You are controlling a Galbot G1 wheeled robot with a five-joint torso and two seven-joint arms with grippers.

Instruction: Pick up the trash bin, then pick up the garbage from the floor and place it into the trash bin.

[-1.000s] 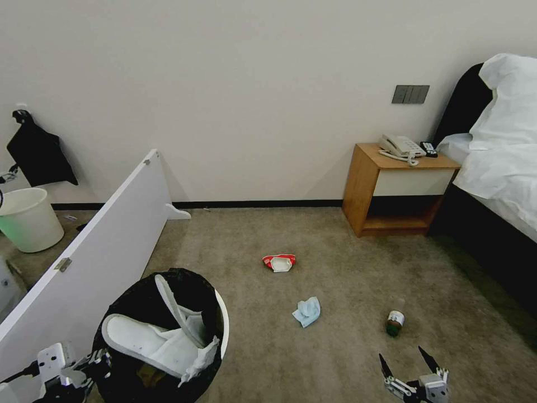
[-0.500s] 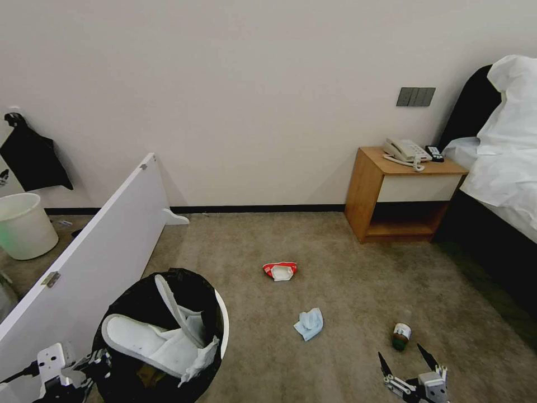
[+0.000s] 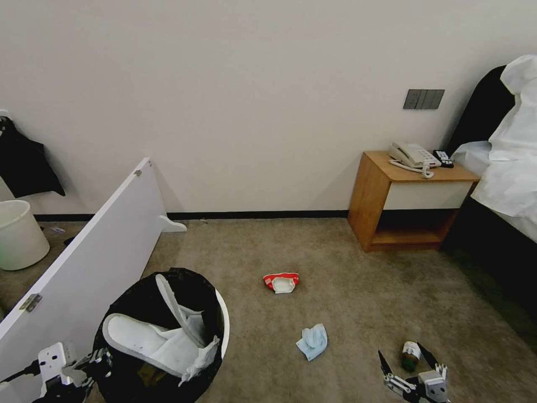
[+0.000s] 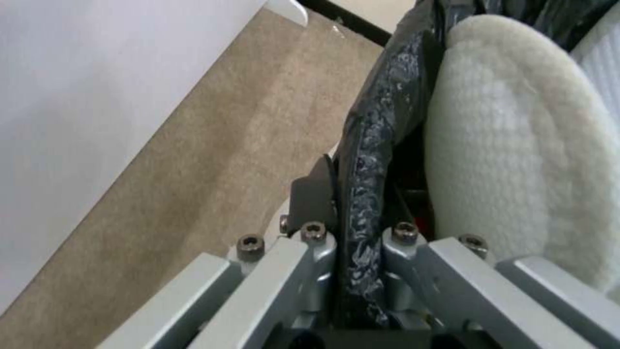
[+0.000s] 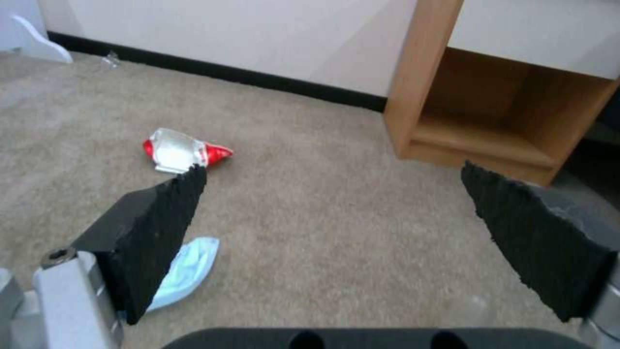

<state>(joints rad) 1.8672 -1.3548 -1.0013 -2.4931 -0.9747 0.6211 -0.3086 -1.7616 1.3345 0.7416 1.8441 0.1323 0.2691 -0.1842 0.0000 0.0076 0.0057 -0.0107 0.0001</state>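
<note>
The trash bin (image 3: 224,323), white with a black bag, hangs at the lower left, holding two white slippers (image 3: 146,340) and a tissue (image 3: 199,358). My left gripper (image 3: 100,359) is shut on its bagged rim (image 4: 363,194), with a slipper (image 4: 510,145) right beside it. On the floor (image 3: 347,280) lie a red-white packet (image 3: 281,281), a pale-blue wad (image 3: 313,341) and a small green bottle (image 3: 410,356). My right gripper (image 3: 408,362) stands open low over the carpet, the bottle showing between its fingertips. The right wrist view has the packet (image 5: 181,152) and wad (image 5: 187,271) ahead of the open gripper (image 5: 336,194).
A white panel (image 3: 95,263) leans along the left. Behind it stands a plain white bucket (image 3: 19,235). A wooden nightstand (image 3: 391,196) with a phone and a bed (image 3: 503,184) stand at the right. A black baseboard (image 3: 257,214) runs along the far wall.
The whole head picture has shifted: the camera moved forward, so packet, wad and bottle sit lower. The bottle now lies between my right fingertips in view. Both grippers keep their pose.
</note>
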